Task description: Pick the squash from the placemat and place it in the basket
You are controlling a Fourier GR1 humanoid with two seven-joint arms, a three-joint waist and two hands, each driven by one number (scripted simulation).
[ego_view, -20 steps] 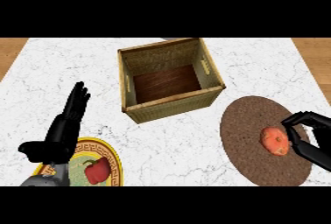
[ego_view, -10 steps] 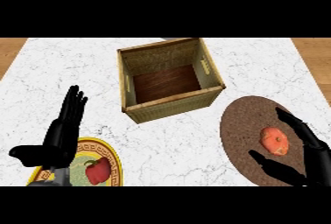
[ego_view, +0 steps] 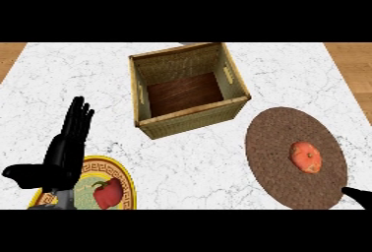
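Sitting alone on the placemat [ego_view: 276, 133]: the squash [ego_view: 306, 157], not yet picked up

Only a small black bit of the right hand [ego_view: 356, 194] shows, at 5 o'clock in the view, just off the edge of the placemat. So little of it shows that I cannot tell if it is open or shut. It holds nothing that I can see.

The squash lies at 11 o'clock from that hand, near it but not touching. It is round and orange with nothing around it, so I think a hand can come down on it from above.

The basket [ego_view: 193, 118] stands at 10 o'clock from the squash, well apart. Its open top faces up, ready to take the squash. I think the grab is the next step, so the job has hardly begun.

The left hand [ego_view: 67, 147] rests at 8 o'clock, flat and open, fingers up, out of the way. Just beside it, at 7 o'clock, a plate [ego_view: 122, 171] holds a red pepper [ego_view: 108, 193]. Everything stands on the white worktop [ego_view: 73, 74].
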